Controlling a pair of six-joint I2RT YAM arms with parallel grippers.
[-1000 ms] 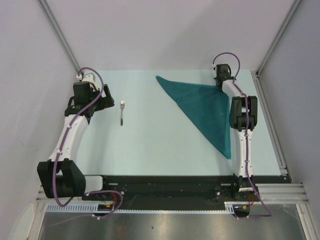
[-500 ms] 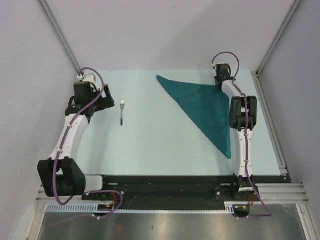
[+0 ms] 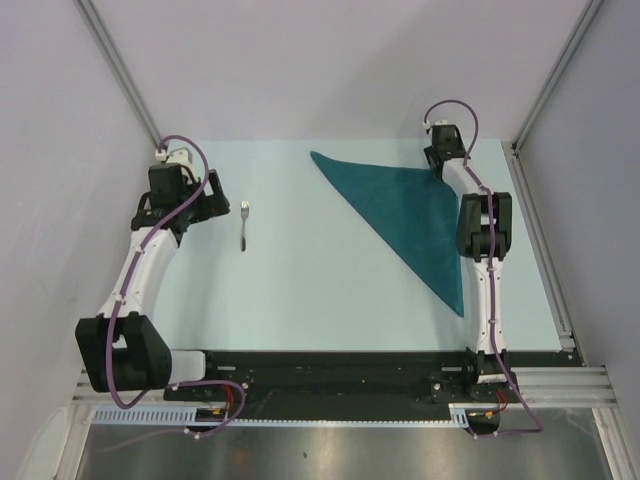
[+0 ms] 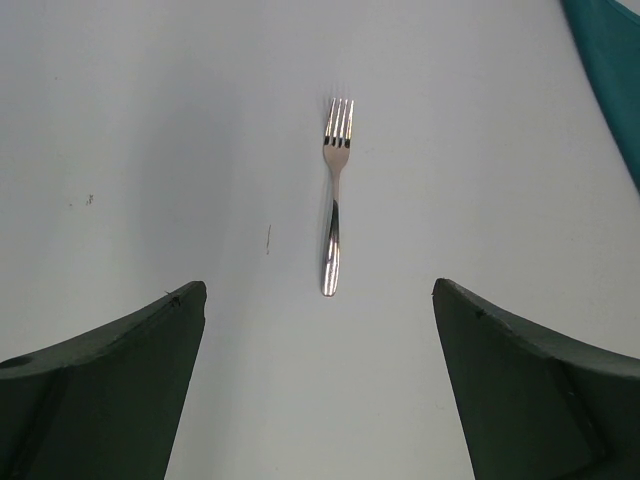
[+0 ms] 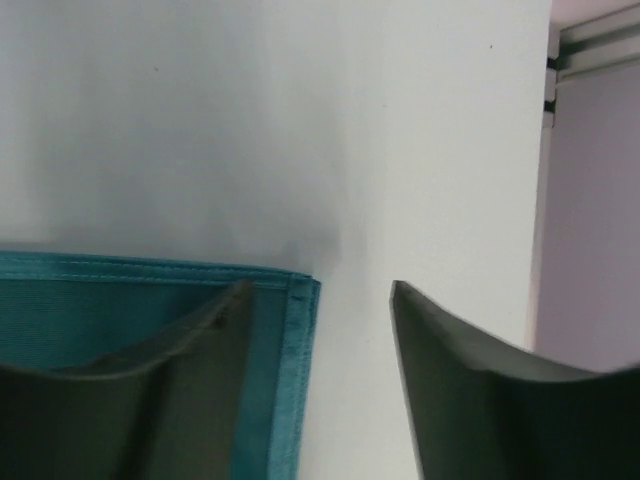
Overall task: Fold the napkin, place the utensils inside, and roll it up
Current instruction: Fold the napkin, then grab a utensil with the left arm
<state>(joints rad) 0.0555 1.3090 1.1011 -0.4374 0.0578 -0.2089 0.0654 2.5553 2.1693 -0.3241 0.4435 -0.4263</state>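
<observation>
The teal napkin (image 3: 405, 215) lies flat on the right half of the table, folded into a triangle. Its far right corner (image 5: 100, 300) sits under my right gripper (image 3: 437, 165), which is open. In the right wrist view that gripper (image 5: 318, 287) has its left finger over the cloth's hem and its right finger over bare table, gripping nothing. The slim silver fork (image 3: 244, 225) lies alone left of centre, tines pointing away. My left gripper (image 3: 210, 192) hovers just left of it, wide open and empty. In the left wrist view the fork (image 4: 335, 200) lies ahead of that gripper (image 4: 318, 290).
Pale walls close in the table on the left, back and right. A metal rail (image 3: 545, 250) runs along the right edge, and the table's edge (image 5: 550, 150) is near my right gripper. The black base rail (image 3: 330, 375) lines the near edge.
My right gripper has opened and let go of the napkin's far right corner, shifting slightly toward the back. The left arm and fork have not moved.
</observation>
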